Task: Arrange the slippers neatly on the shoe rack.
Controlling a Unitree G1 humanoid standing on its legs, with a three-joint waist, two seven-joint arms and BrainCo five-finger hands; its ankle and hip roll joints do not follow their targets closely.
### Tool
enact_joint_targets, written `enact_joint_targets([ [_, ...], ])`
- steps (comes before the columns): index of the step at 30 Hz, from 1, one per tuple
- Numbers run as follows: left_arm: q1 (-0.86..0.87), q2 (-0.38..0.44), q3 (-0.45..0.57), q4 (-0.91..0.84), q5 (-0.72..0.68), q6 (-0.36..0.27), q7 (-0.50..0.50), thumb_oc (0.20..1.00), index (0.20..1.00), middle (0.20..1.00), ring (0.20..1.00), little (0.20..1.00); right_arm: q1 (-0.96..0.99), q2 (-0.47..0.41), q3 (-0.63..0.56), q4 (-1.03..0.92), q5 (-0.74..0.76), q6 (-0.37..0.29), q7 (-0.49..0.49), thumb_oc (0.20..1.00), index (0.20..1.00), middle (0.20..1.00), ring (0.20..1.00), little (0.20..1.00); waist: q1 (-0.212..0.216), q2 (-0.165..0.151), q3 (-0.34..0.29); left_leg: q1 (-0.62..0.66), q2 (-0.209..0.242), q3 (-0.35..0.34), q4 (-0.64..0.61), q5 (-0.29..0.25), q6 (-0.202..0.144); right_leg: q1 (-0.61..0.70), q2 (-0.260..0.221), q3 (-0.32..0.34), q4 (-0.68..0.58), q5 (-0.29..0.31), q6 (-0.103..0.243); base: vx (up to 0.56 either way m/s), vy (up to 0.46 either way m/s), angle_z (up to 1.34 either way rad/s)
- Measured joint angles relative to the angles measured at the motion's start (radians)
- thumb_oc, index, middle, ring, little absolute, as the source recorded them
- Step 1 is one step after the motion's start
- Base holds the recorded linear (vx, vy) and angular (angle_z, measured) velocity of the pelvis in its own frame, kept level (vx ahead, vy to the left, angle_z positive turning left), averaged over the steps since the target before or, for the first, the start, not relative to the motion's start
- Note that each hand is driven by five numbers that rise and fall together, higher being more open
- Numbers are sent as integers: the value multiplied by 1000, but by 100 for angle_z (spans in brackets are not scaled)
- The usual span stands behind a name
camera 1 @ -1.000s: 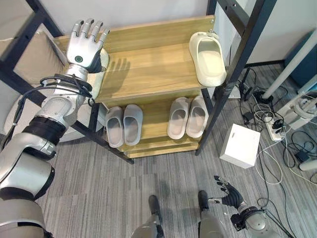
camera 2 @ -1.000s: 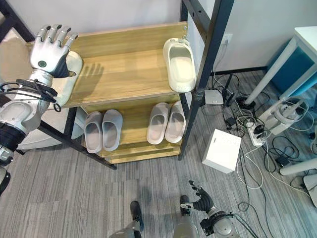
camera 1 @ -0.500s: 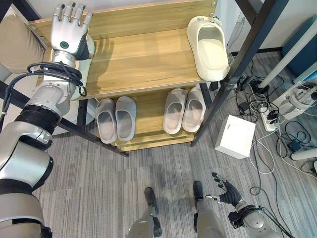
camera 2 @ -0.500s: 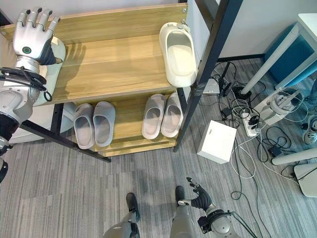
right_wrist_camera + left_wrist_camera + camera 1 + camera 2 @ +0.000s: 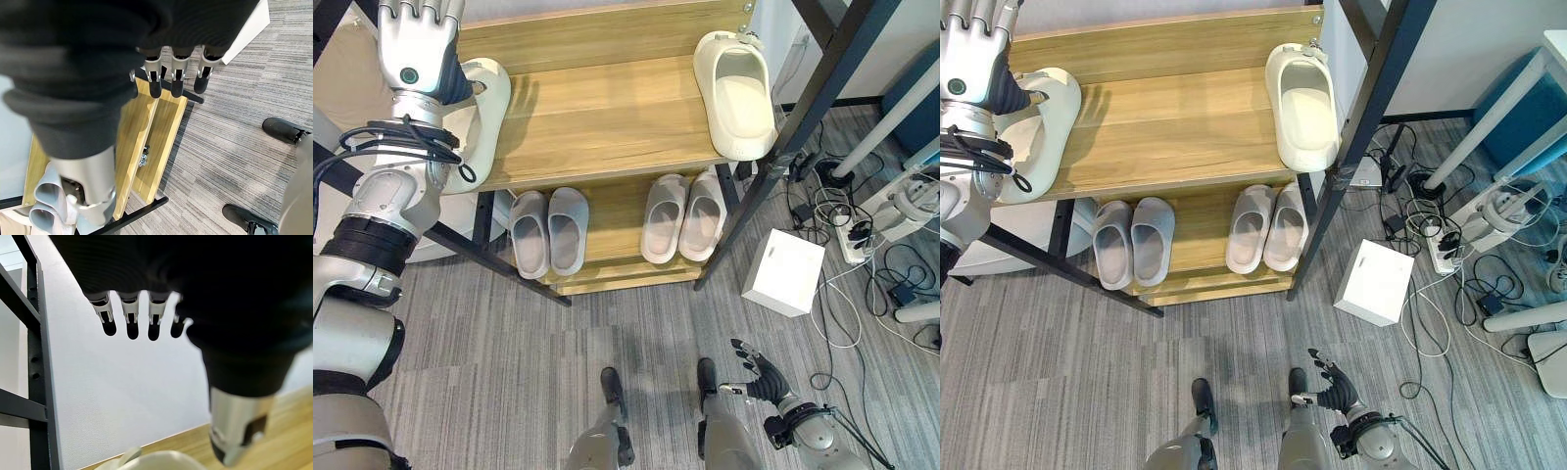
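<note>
Reaching over the far left end of the shoe rack (image 5: 607,137), our left hand (image 5: 416,44) is spread flat with straight fingers, holding nothing, and sits just above the heel end of a cream slipper (image 5: 480,113) that lies skewed on the top shelf and hangs over the rack's left edge. Its mate, a second cream slipper (image 5: 736,93), sits at the right end of the same shelf, well apart, against the black upright. On the lower shelf two grey pairs (image 5: 548,232) (image 5: 683,215) already stand side by side. We judge these slippers light, moulded foam: springy, fairly grippy, not fragile, so a pinch on the side wall or across the strap over the toe should hold, and a flat push along the shelf would also move them. Our right hand (image 5: 759,377) hangs low beside the rack at about thigh height, fingers loosely open and empty.
</note>
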Motion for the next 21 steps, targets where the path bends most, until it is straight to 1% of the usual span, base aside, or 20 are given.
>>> enact_joint_targets([
  [1,0,23,-28,19,1,-1,-1,1000,1000,1000,1000,1000,1,-1,-2,0,0,-1,0,1000,1000,1000,1000,1000,-4,3,2,1,0,1,0,-1,-1,0,0,1,0,0,0,18,33,-1],
  [3,-13,36,-58,39,2,1,-3,1000,1000,1000,1000,1000,3,-2,-2,0,0,0,0,1000,1000,1000,1000,1000,-4,5,2,1,1,1,0,-3,-5,1,0,1,0,0,0,0,0,0],
  [9,-54,49,-128,84,40,1,-12,1000,1000,1000,1000,1000,3,-2,-3,0,1,-1,0,1000,1000,1000,1000,1000,-4,7,1,1,1,4,0,-3,-6,-3,-3,5,-1,-1,1,3,7,-2],
  [14,-57,52,-134,117,40,1,-12,1000,1000,1000,1000,1000,2,-2,-1,0,1,-2,0,1000,1000,1000,1000,1000,-3,8,1,0,1,20,-6,-3,-6,-14,-3,22,0,-4,5,6,15,-8],
  [18,-61,52,-141,136,40,1,-13,1000,1000,1000,1000,1000,3,-2,-1,0,1,-2,1,1000,1000,1000,1000,1000,-4,8,0,-1,2,21,-6,-3,-6,-15,-3,22,0,-5,5,2,3,-1],
  [21,-95,47,-182,178,39,1,-20,1000,1000,1000,1000,1000,4,-3,-1,0,2,-2,0,1000,1000,1000,1000,1000,-10,7,-2,-5,2,23,-6,-3,-6,-21,-3,23,0,-4,5,0,0,0],
])
